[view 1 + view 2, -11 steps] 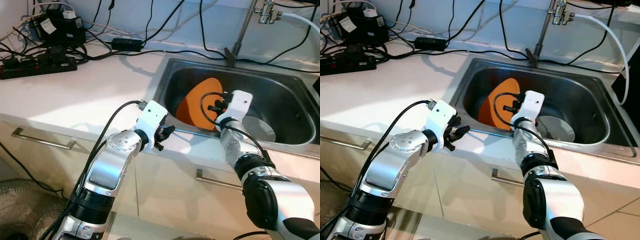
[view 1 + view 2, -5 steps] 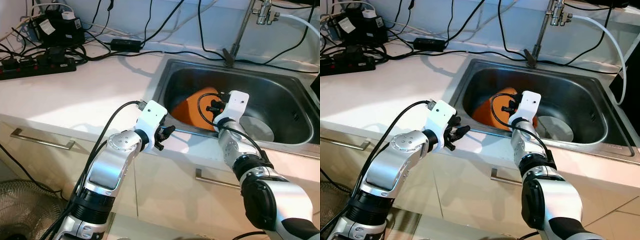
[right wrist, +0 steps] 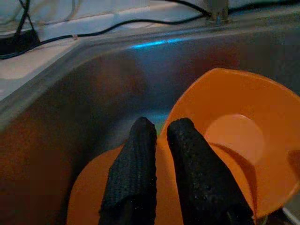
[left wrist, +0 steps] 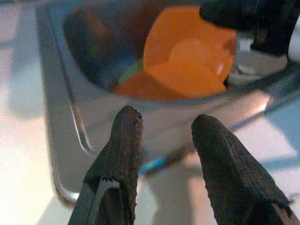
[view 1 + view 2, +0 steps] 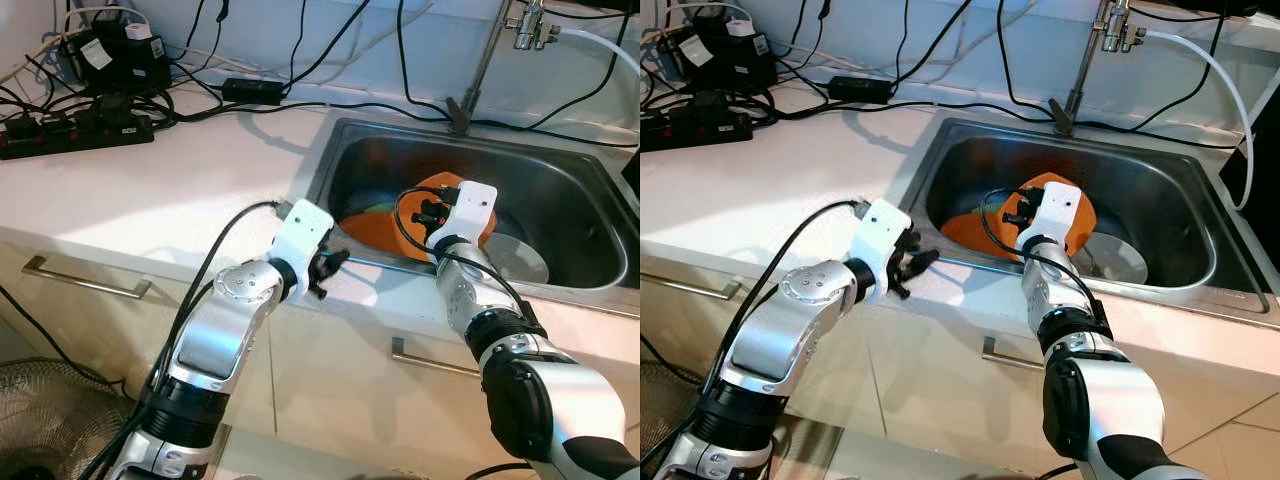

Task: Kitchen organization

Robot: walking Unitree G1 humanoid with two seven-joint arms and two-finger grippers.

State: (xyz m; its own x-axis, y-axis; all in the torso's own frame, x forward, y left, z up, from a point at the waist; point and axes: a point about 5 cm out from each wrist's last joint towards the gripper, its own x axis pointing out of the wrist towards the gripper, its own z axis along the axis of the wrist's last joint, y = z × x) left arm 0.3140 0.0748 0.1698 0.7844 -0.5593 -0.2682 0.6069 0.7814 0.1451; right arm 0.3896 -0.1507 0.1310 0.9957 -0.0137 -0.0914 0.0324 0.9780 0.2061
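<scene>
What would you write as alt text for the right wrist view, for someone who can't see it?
The right gripper, its two black fingers nearly together, reaches into a stainless steel sink over two orange plastic dishes: a tilted orange bowl leaning above a flatter orange plate. A sliver of something green shows between them, and black cables run along the white counter behind.

You have a white bench (image 5: 150,190) in front of you with a steel sink (image 5: 590,215) set into it on the right. At its far left corner sit a black power strip (image 5: 75,130), a black box (image 5: 115,55) and a tangle of black cables (image 5: 300,70). In the sink lie an orange plate (image 5: 970,228) and an orange bowl (image 3: 243,140).
</scene>
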